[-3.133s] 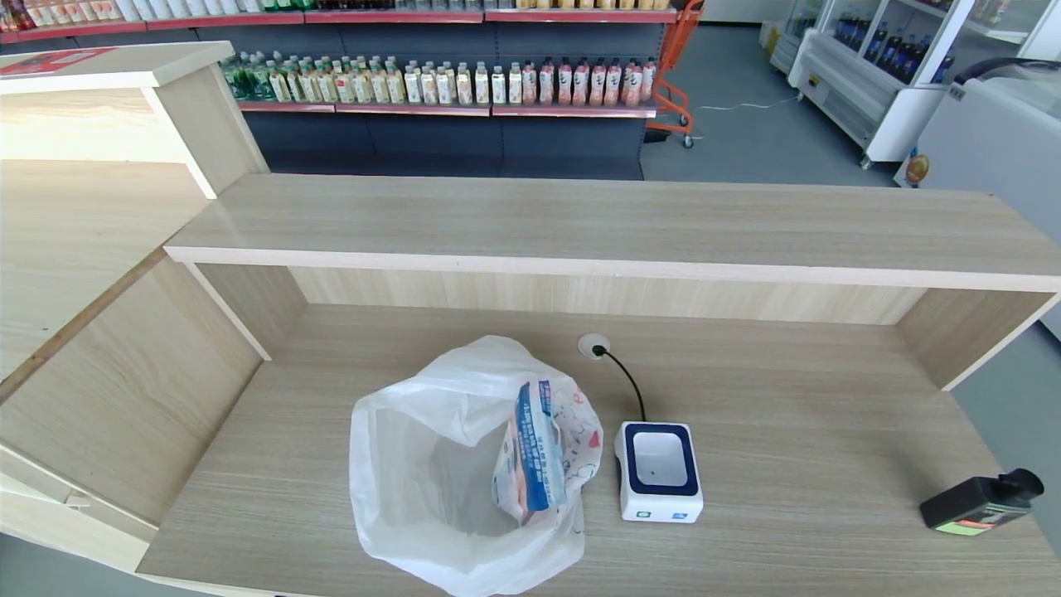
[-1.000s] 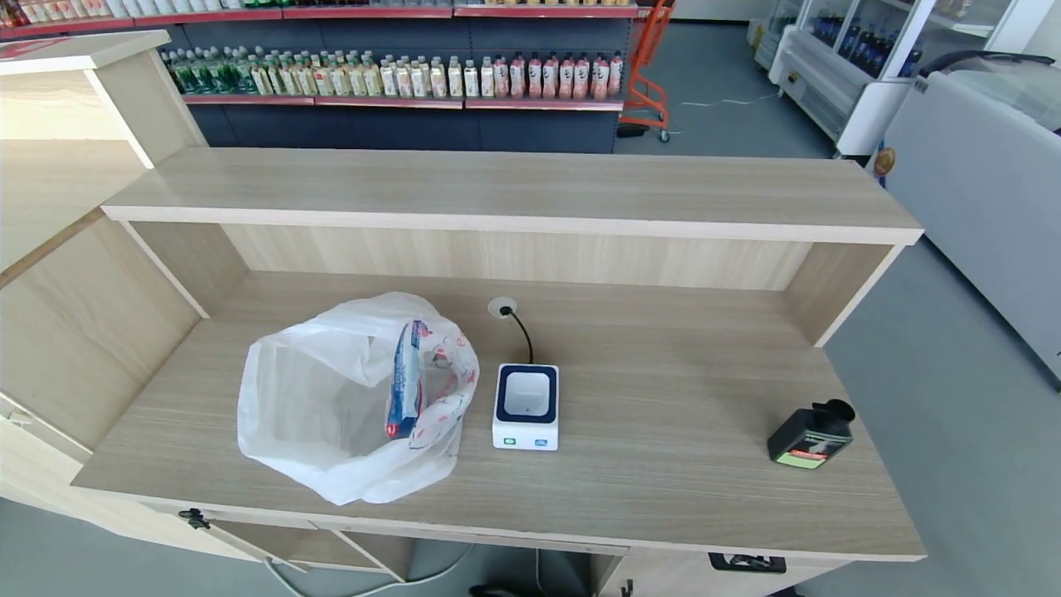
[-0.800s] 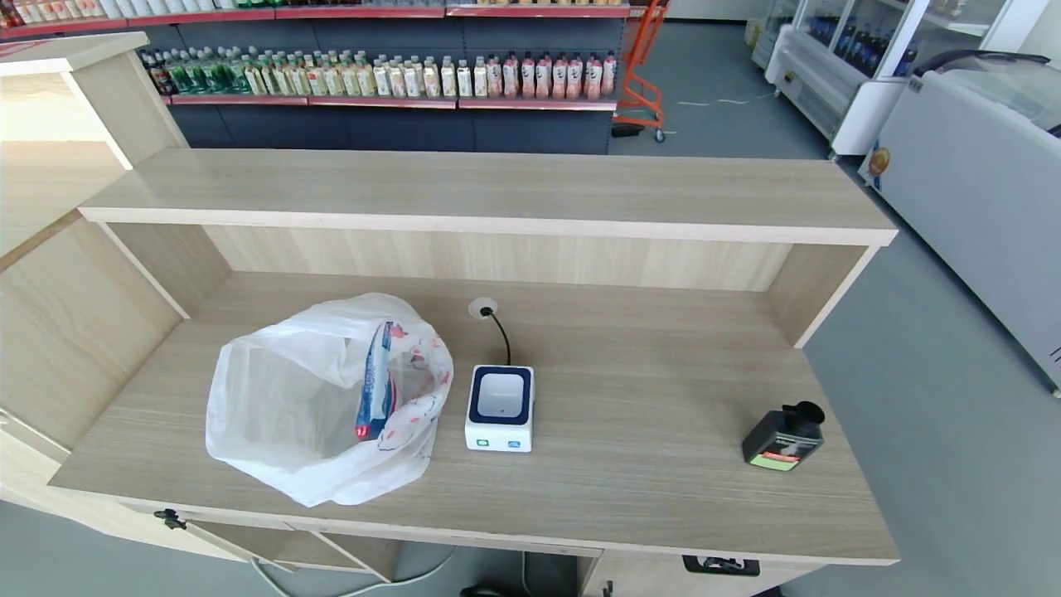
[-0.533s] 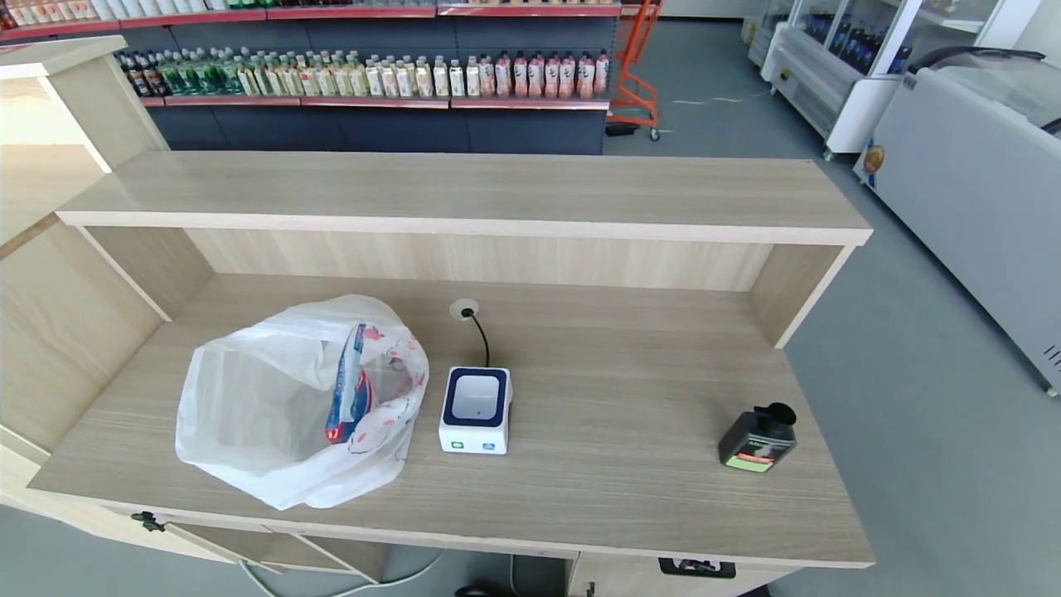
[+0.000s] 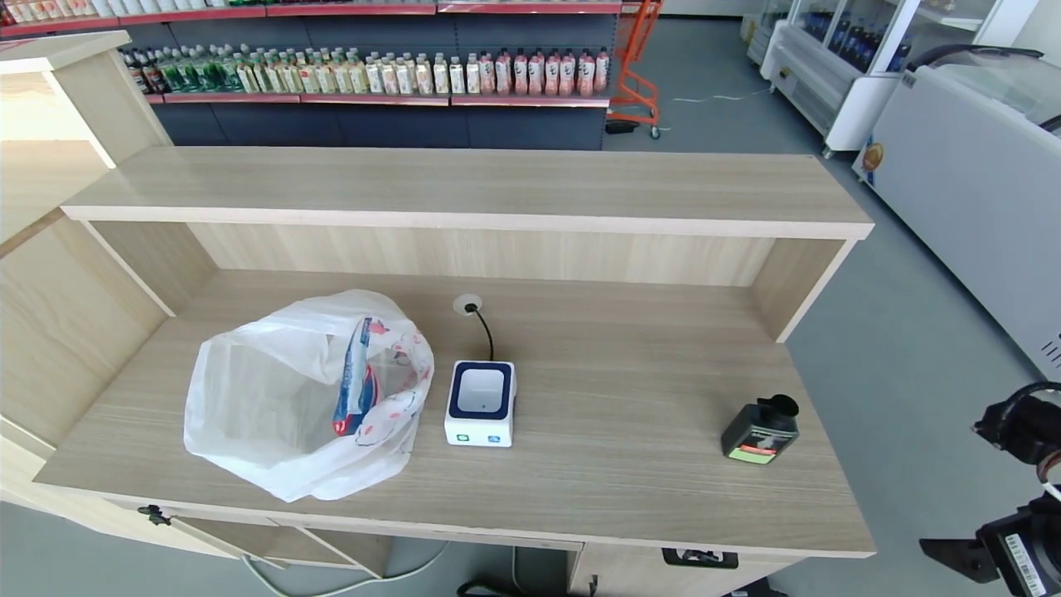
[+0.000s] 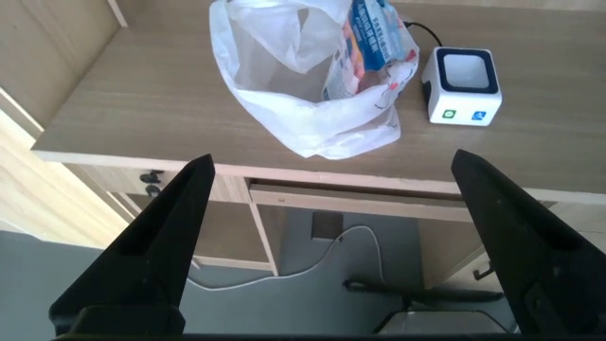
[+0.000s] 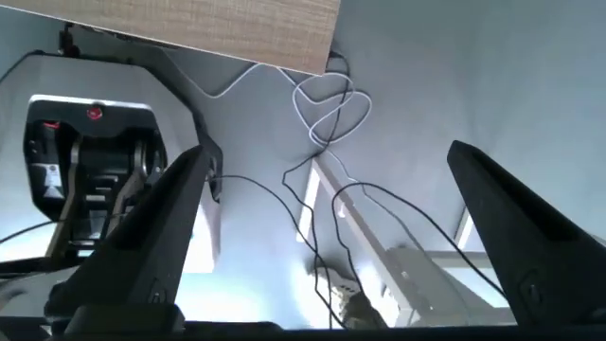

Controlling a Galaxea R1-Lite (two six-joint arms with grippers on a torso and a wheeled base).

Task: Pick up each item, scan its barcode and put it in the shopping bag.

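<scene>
On the counter [image 5: 630, 464], the head view shows a dark bottle [image 5: 760, 429] at the right end, with the scanner [image 5: 481, 402] between it and the shopping bag [image 5: 240, 390]. The left gripper [image 6: 333, 180] and right gripper [image 7: 327, 161] gape wide, holding nothing, the right one over floor cables [image 7: 322, 104].

Shop checkout: wooden counter [image 5: 580, 464], barcode scanner [image 5: 481, 404], shelves of bottled drinks [image 5: 373, 75], chest freezer [image 5: 970, 182].

Head: high, looking down over counter [image 5: 630, 473] | left wrist: off near edge, shares shopping bag [image 6: 284, 104], scanner [image 6: 461, 85] | right wrist: low, facing floor [image 7: 445, 85]
</scene>
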